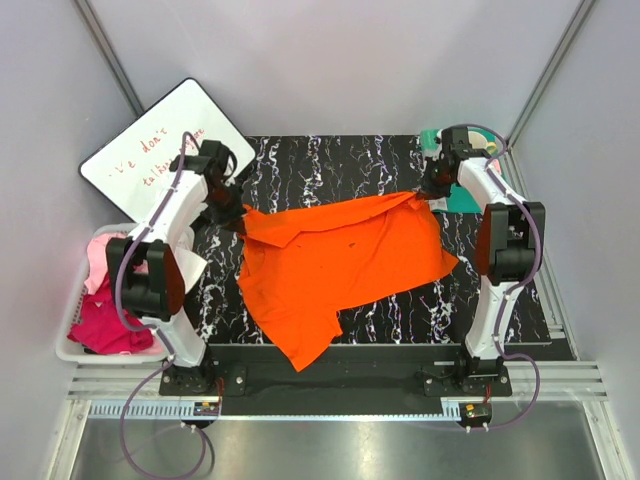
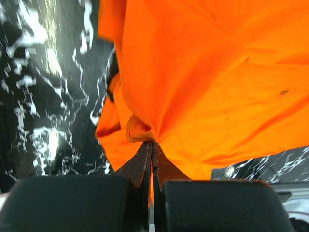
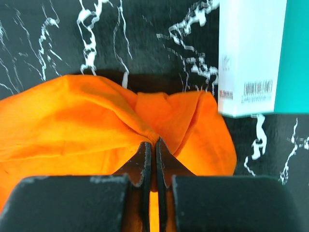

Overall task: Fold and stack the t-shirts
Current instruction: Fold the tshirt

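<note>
Both arms engaged on one garment. My left claw (image 2: 151, 143) is pinched fully closed on a bunched fold of the orange t-shirt (image 1: 340, 265) at its far-left edge; my right claw (image 3: 152, 141) is likewise clamped narrow on a gathered bit of the same shirt at its far-right edge, just beside a white box (image 3: 248, 53) with a barcode. The shirt is stretched between the two grips across the middle of the black marbled mat (image 1: 330, 160), its far edge held by the claws, the rest trailing toward the near side, where one rumpled end reaches the mat's near edge. It is not flat: creases run across it and the left side is doubled under. Judgement on progress: early. I see no finished fold and no stack anywhere on the mat. In the basket (image 1: 66, 352) to the far left lie a magenta t-shirt (image 1: 105, 325) and a pale pink t-shirt (image 1: 103, 255), both crumpled, untouched. Left to do: spread the orange shirt flat, fold it, then the other shirts, then stack.
</note>
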`<state>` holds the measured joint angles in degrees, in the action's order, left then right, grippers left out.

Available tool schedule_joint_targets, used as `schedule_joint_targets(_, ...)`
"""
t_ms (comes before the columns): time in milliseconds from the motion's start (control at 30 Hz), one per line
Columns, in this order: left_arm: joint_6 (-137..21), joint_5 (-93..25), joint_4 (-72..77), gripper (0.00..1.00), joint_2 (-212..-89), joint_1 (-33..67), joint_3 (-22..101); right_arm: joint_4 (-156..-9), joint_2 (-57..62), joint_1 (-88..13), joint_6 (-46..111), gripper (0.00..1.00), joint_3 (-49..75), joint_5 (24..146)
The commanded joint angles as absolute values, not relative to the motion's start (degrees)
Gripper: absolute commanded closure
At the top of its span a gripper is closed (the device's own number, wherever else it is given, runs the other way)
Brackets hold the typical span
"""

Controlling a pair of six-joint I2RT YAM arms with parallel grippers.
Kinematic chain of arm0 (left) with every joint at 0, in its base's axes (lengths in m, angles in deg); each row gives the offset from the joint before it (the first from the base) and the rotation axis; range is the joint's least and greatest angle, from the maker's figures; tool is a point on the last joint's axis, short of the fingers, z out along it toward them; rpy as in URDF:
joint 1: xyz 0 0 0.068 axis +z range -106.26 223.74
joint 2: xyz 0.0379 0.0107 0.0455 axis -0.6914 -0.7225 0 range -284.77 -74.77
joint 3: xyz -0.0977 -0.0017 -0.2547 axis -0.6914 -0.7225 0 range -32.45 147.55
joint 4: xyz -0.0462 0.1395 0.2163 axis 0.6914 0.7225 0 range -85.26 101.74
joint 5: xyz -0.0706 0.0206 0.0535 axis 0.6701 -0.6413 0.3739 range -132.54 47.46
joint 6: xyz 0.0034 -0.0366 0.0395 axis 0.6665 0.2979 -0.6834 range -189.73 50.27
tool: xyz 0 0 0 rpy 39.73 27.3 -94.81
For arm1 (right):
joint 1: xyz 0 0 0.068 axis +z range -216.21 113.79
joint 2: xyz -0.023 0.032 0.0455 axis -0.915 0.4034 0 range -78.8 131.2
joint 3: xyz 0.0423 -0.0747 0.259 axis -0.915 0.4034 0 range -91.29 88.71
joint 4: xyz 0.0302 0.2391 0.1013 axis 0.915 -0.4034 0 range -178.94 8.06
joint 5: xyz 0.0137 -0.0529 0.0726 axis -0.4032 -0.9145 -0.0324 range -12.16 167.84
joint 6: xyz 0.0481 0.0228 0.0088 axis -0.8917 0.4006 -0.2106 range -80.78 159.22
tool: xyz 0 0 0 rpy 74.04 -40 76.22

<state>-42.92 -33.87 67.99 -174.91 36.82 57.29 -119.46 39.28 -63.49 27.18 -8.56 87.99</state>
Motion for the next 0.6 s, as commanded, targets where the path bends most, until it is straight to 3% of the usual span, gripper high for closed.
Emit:
schedule_joint_targets(0, -42.84, -32.43, 71.19, 1.0, -171.01, 36.01, 51.85, -119.82, 34.67, -63.66, 27.53, 1.0, -5.78, 87.16)
schedule_joint_targets(133, -43.1, -33.74, 71.27, 1.0, -171.44, 36.01, 47.98, -121.05, 35.1, -63.49, 27.18, 1.0, -3.23, 86.45)
schedule_joint_targets(200, -42.84, -33.92, 71.36, 0.95, -172.23, 36.01, 47.19, -121.4, 36.16, -63.57, 27.26, 1.0, -2.87, 84.96)
schedule_joint_targets(233, -42.75, -34.01, 71.28, 0.9, -173.02, 36.01, 47.1, -121.41, 36.6, -63.57, 27.35, 1.0, -2.78, 83.74)
schedule_joint_targets(300, -42.14, -34.36, 71.1, 0.64, -174.08, 36.01, 47.01, -121.49, 38.18, -63.57, 27.88, 1.0, -3.83, 82.41)
schedule_joint_targets(333, -42.13, -34.45, 71.01, 0.58, -174.52, 36.01, 47.18, -121.49, 38.71, -63.49, 28.4, 1.0, -4.36, 80.93)
schedule_joint_targets(367, -42.05, -34.62, 71.01, 0.44, -175.31, 36.01, 47.18, -121.49, 39.67, -63.48, 28.75, 1.0, -4.97, 80.3)
schedule_joint_targets(400, -42.13, -34.71, 71.1, 0.36, -175.66, 36.01, 47.18, -121.49, 40.03, -63.48, 29.11, 1.0, -6.46, 79.6)
schedule_joint_targets(500, -42.22, -34.89, 70.75, 0.19, -176.98, 36.01, 47.01, -120.88, 40.91, -63.48, 30.86, 1.0, -9.1, 76.27)
schedule_joint_targets(567, -42.14, -34.54, 70.48, 0.15, -177.6, 36.01, 46.92, -120.36, 41.52, -63.4, 32.09, 1.0, -10.25, 74.5)
